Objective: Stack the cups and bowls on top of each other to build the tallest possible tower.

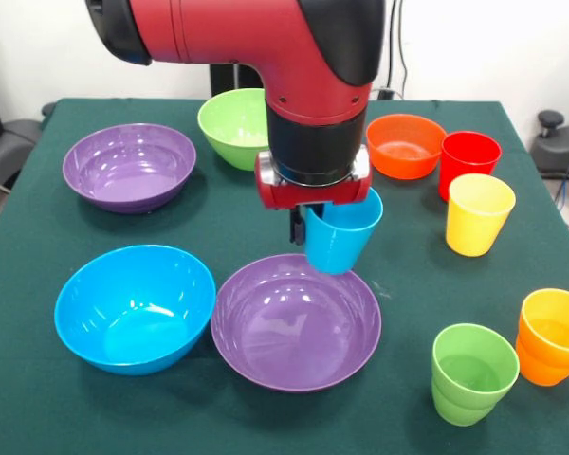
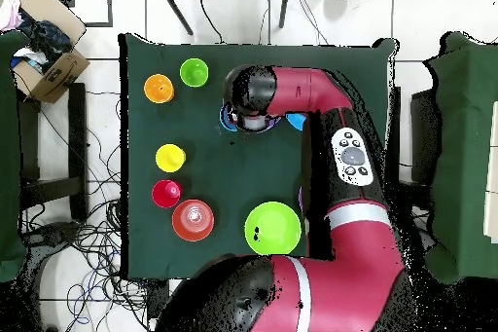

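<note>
While end effector [image 1: 308,227] lifts blue cup [image 1: 341,234], purple bowl [image 1: 295,322] below

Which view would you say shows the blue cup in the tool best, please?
The front view: the blue cup hangs upright, in full sight, above the near purple bowl. In the overhead view the arm covers it, leaving only blue slivers at its edge.

The worktop [image 2: 258,167] wears a dark green cloth. Beyond its corner, on the floor, sits an open cardboard box [image 2: 47,60] holding odds and ends, and loose cables [image 2: 97,240] trail along the same side.
</note>
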Controlling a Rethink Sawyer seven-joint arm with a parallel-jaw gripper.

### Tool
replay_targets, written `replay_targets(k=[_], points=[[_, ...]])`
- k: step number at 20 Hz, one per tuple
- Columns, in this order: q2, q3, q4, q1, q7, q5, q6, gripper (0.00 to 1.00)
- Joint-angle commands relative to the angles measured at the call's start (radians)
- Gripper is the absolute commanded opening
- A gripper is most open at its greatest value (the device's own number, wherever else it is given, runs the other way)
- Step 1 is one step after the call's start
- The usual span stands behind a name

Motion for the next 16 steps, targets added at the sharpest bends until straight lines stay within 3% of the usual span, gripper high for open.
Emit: replay_targets(k=[1,9,16], points=[[0.095,0.086,-0.164,0.015,-0.115,-0.002,0.109,0.0],[0.144,0.092,-0.192,0.016,-0.127,0.003,0.084,0.0],[0.156,0.085,-0.143,0.007,-0.112,0.007,0.028,0.0]])
